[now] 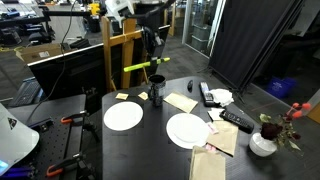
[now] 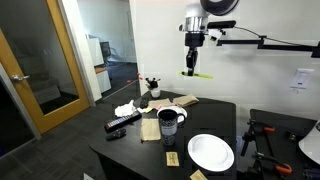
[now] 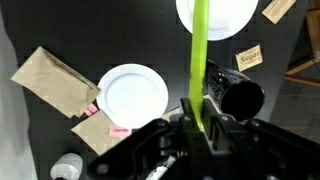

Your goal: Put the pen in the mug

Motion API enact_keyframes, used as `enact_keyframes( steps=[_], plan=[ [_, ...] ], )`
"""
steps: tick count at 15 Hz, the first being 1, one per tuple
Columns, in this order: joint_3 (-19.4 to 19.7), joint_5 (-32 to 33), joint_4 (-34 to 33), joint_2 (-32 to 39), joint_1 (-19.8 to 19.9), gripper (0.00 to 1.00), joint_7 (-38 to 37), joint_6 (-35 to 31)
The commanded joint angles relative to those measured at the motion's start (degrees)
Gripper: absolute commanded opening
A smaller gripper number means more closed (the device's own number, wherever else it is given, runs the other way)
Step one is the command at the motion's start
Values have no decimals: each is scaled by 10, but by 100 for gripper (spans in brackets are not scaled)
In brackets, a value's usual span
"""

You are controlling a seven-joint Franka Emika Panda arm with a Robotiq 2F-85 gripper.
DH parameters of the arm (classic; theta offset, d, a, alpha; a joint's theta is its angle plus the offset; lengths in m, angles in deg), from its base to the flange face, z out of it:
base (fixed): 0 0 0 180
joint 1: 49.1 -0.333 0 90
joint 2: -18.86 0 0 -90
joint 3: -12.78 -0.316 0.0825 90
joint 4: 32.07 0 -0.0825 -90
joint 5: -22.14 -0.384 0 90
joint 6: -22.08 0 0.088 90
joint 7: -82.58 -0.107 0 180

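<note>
My gripper is shut on the yellow-green pen and holds it high above the table. In both exterior views the pen lies level in the jaws of the gripper. The dark mug stands on the black table between the two white plates, well below the gripper. In the wrist view the mug sits just right of the pen, its open mouth facing up.
Two white plates lie on the black table. Brown paper napkins, a black remote, a white vase with flowers and small packets lie around. A wooden frame stands behind.
</note>
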Motion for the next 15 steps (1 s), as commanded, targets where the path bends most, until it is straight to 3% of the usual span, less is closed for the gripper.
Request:
enact_keyframes(
  steps=[1,5,15],
  plan=[
    [13,-81,25,1,-13,4,95,-51],
    [22,-180,40,3,-18,4,215,-79],
    [36,-377,47,3,-17,4,489,-66]
  ],
)
